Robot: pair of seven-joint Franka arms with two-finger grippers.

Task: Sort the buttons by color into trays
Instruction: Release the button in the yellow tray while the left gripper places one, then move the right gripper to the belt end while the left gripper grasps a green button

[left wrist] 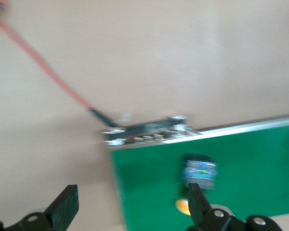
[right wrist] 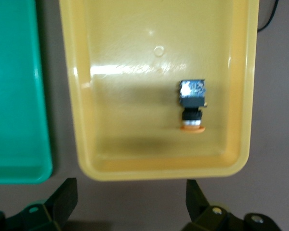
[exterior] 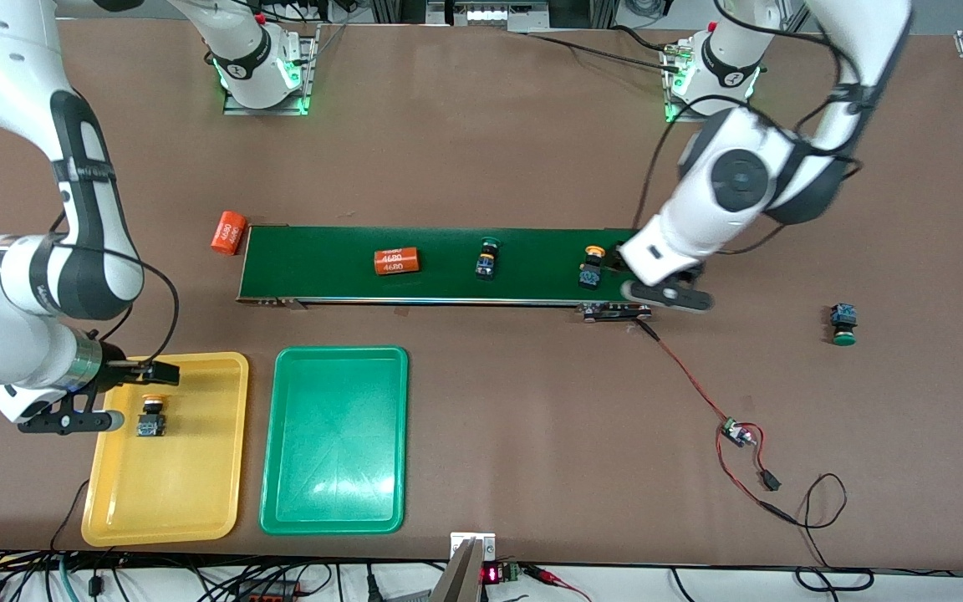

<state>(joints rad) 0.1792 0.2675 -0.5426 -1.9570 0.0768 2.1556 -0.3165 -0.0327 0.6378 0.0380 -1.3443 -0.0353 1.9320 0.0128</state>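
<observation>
Grippers first: the left gripper [exterior: 667, 294], released with jaws wide, hangs over the belt's [exterior: 440, 263] end toward the left arm, just beside a yellow button [exterior: 591, 266]. The right gripper [exterior: 105, 393], also released, hovers over the yellow tray's [exterior: 197, 502] edge, near a yellow button [exterior: 151, 415] lying in it. Buttons look light, rigid and smooth-capped, so the squarer body seems the surest hold. Count: four buttons, two yellow, two green [exterior: 488, 257] [exterior: 843, 323]; two trays, the green tray [exterior: 335, 502] beside the yellow; two orange cylinders [exterior: 397, 261] [exterior: 228, 232].
</observation>
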